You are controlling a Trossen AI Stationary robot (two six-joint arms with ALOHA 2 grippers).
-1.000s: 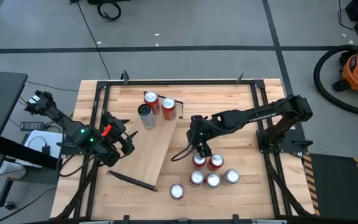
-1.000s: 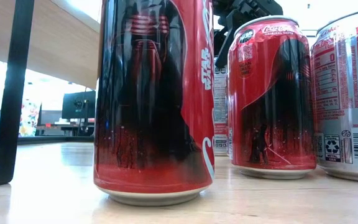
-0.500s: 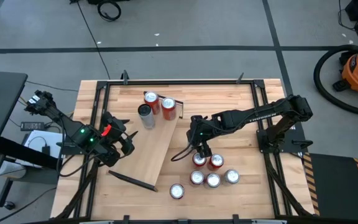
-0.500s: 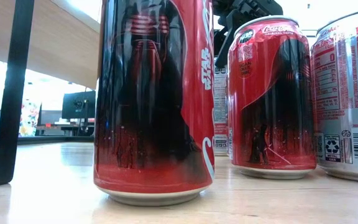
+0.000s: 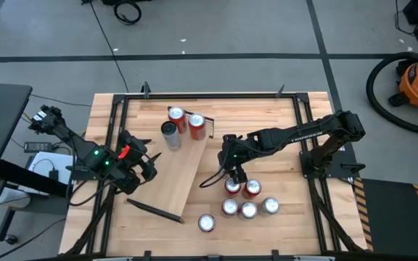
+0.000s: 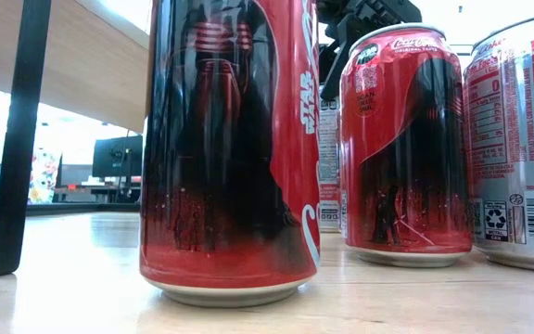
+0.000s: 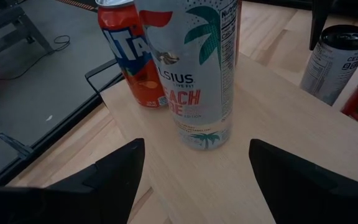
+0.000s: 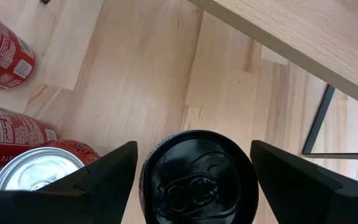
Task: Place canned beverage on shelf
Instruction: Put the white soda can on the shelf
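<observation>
The right gripper (image 5: 232, 176) hangs over the black-topped can (image 8: 196, 180), fingers (image 8: 92, 180) spread wide on either side of its lid, gripping nothing. That can stands upright, long axis vertical, at the far edge of the can cluster (image 5: 247, 204), just right of the shelf (image 5: 174, 174). The shelf lies diagonally, carrying three upright cans (image 5: 180, 125) at its far end. The left gripper (image 5: 145, 165) waits at the shelf's left edge, also wide and empty. Nothing has shifted since a second ago
</observation>
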